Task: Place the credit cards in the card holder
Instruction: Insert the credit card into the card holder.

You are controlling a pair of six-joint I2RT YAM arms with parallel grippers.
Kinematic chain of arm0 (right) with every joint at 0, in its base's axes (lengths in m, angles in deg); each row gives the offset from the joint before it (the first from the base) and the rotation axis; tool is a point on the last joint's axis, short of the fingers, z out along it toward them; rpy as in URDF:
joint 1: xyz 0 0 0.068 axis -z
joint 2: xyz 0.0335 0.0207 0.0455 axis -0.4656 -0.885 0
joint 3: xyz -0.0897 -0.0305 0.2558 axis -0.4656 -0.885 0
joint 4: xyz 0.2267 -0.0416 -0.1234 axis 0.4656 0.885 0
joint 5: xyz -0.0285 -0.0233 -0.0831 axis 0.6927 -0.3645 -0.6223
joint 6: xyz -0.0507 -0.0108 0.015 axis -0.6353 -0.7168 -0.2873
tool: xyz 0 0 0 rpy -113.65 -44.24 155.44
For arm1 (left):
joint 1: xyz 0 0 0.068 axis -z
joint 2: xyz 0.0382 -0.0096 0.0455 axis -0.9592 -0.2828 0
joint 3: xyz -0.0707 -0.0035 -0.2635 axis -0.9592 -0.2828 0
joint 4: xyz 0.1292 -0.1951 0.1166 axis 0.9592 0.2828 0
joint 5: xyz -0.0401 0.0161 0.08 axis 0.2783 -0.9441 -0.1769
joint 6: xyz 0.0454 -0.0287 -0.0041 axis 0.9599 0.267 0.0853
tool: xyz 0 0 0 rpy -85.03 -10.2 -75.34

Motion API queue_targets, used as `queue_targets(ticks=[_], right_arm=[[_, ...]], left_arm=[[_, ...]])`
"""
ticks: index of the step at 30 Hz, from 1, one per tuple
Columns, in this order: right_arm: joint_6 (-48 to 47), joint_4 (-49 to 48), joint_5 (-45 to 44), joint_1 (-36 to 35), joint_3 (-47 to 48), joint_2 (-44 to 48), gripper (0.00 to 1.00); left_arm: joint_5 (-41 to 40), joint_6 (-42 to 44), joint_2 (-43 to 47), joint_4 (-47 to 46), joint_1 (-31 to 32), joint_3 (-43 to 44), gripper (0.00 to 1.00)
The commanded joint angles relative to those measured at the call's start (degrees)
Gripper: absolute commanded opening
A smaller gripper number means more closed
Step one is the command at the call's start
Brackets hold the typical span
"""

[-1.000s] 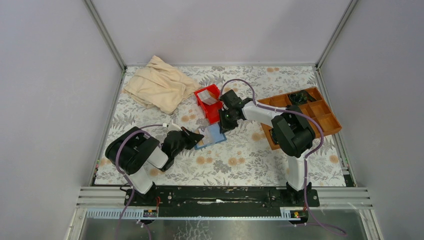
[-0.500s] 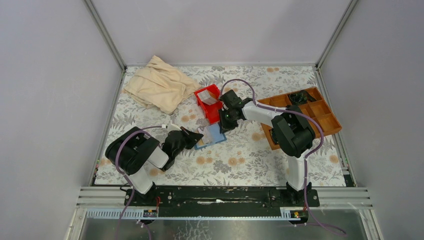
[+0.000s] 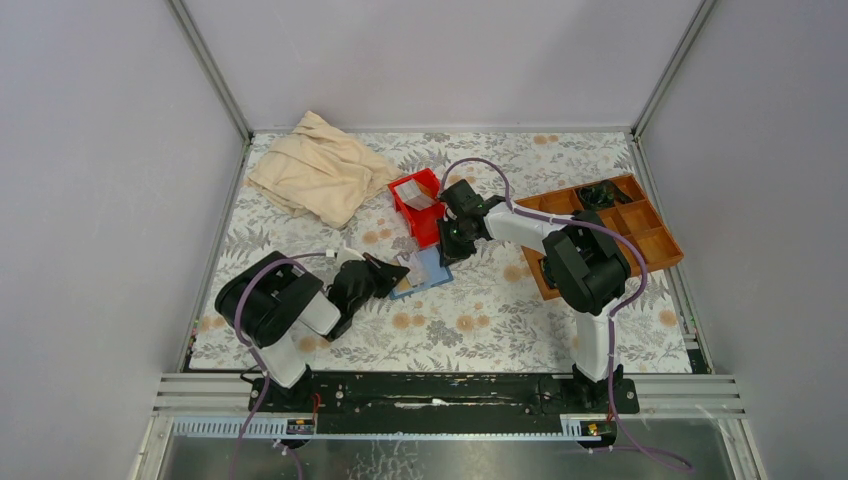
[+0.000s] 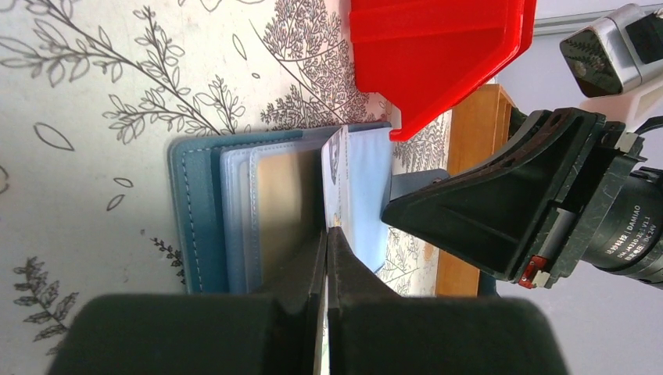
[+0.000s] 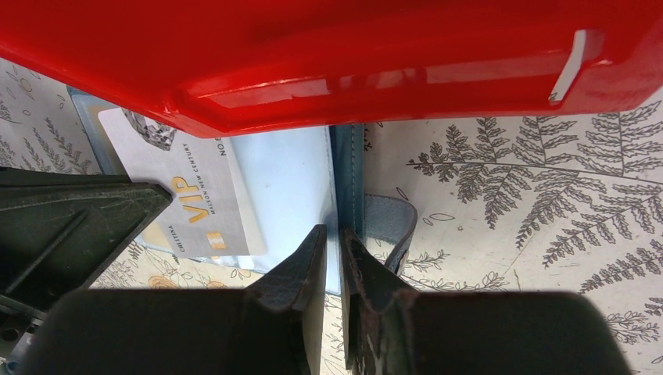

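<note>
Card: pale, "VIP" printed on it, pinched in the left hand, tilted on edge over the open wallet's inner slots. Cannot tell if its edge is inside a slot.
Wallet: teal, lying open on the table near the middle, pale slots facing up, just in front of the bin.
Left hand: fingers closed tight on the card's near edge, reaching in from the wallet's left side.
Right hand: fingers nearly together, clamped on the wallet's teal right edge, pinning that side.
Bin: red, touching or just behind the wallet, something pale inside.
Tray: wooden, compartments, right side of the table, behind the right arm.
Cloth: beige, bunched, far left.
Table: floral-print cover.
</note>
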Motion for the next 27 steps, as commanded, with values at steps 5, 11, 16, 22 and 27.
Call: queue_targets(ticks=[5, 11, 16, 22, 27], right_arm=[[-0.4, 1.8, -1.5, -0.5, -0.7, -2.0, 0.18], [-0.4, 1.7, -1.6, -0.5, -0.7, -2.0, 0.18], [-0.3, 1.5, -1.5, -0.5, -0.7, -2.0, 0.18], [-0.2, 1.3, -1.2, -0.5, -0.8, -2.1, 0.18], [-0.2, 1.3, -1.0, -0.5, -1.1, -2.0, 0.18]], left_arm=[[0.0, -0.3, -2.9, 3.3, 2.4, -0.8, 0.00], [1.1, -0.6, -3.0, 3.1, 3.1, -2.0, 0.00], [0.5, -0.9, -1.2, 3.6, 3.4, -4.2, 0.00], [0.5, -1.2, -1.4, 2.9, 3.7, -4.9, 0.00], [0.8, -0.9, -3.3, 2.6, 4.3, -2.1, 0.00]])
